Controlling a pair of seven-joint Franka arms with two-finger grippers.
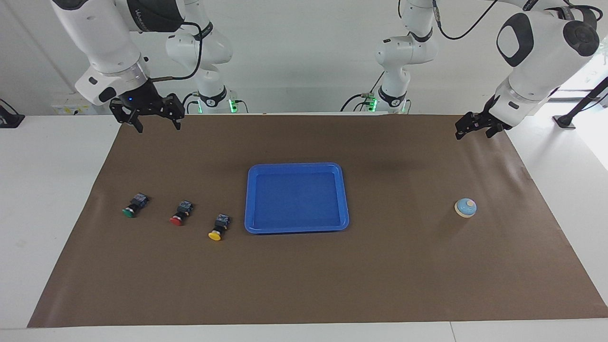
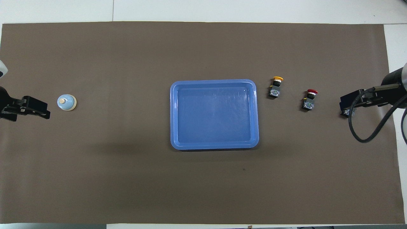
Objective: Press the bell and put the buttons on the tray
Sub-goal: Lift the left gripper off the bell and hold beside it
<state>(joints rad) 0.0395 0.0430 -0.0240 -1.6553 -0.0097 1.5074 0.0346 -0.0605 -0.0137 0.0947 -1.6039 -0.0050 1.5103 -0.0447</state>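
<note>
One smooth plastic tray (image 1: pixel 297 168), one domed bell (image 1: pixel 465 207), three round-capped buttons (image 1: pixel 181 213) on matte brown paper (image 1: pixel 304 275). Right gripper (image 1: pixel 156 122) fingers apart; left gripper (image 1: pixel 476 128) apart too.

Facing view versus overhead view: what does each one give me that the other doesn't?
Only the facing view shows the green button whole, and both claws raised clear of the mat, the right claw with fingers spread. Only the overhead view shows the right claw covering the green button and the left claw lying beside the bell. Both show the blue tray without buttons, and the red button and yellow button beside it.
</note>
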